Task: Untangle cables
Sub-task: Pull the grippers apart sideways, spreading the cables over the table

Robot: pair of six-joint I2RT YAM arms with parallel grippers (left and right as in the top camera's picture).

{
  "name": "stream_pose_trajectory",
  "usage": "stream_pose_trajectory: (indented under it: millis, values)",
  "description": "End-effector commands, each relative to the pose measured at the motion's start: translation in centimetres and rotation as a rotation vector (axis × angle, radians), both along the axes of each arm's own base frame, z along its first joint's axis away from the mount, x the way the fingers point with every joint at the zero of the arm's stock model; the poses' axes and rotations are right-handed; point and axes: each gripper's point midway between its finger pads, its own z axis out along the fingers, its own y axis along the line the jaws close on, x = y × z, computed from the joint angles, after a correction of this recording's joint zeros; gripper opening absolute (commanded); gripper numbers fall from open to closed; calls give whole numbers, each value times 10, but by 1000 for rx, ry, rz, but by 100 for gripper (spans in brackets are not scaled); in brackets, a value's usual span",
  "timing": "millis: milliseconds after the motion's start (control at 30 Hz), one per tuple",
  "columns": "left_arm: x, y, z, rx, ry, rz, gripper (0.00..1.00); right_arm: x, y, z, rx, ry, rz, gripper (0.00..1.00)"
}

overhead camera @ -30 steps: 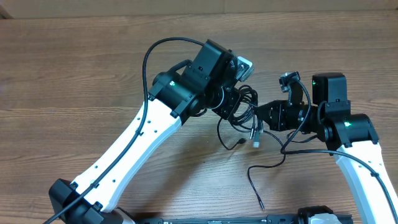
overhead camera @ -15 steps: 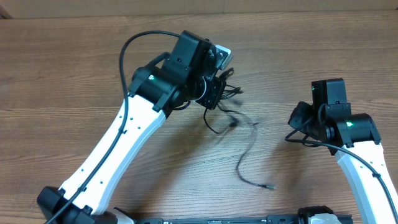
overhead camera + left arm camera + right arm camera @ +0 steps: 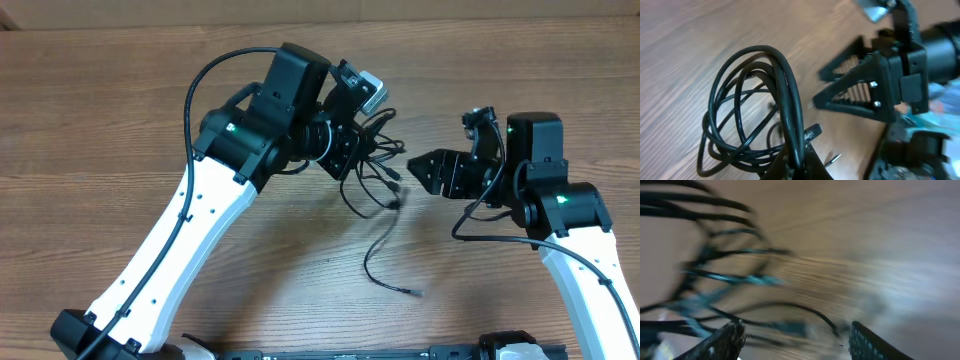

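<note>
The cables (image 3: 378,165) are a bunch of thin black loops held well above the wooden table. My left gripper (image 3: 350,158) is shut on the bunch. In the left wrist view the loops (image 3: 752,105) rise from the shut left gripper (image 3: 799,161). One loose strand (image 3: 380,255) trails down to the table and ends in a small plug (image 3: 413,293). My right gripper (image 3: 418,172) stands open just right of the bunch, pointing at it. The right wrist view is motion-blurred. It shows the open right gripper (image 3: 795,342) with blurred cable strands (image 3: 715,260) ahead and nothing between its fingers.
The wooden table (image 3: 120,110) fills the view. Thick black cables (image 3: 200,85) fixed to the left arm arch over it. The right arm's own cable (image 3: 480,225) loops beside its wrist.
The right gripper has let go and opened. It pulled back right, then swung left toward the bunch. The left gripper lifted the bunch a little.
</note>
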Motion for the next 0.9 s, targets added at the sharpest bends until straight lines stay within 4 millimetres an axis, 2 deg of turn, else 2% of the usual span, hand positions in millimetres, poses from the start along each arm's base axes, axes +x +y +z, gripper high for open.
stream_pose_trajectory:
  millis: [0, 167, 267, 433, 667, 867]
  values:
    - [-22, -10, 40, -145, -48, -160, 4, -6, 27, 28, 137, -93, 166, 66]
    - [-29, -13, 45, -182, -30, -197, 4, -7, 34, 38, 180, -122, 204, 66]
    - [-36, -17, 50, -220, -19, -236, 4, -6, 34, 40, 228, -68, 155, 65]
    - [-36, -17, 50, -219, -18, -235, 4, -2, 35, 44, 345, 76, 15, 64]
    - [-48, -23, 63, -299, -2, -311, 4, -4, 32, 38, 454, 292, -171, 49]
    - [-54, -27, 73, -347, -7, -356, 4, 1, 16, 20, 378, 319, -302, 23]
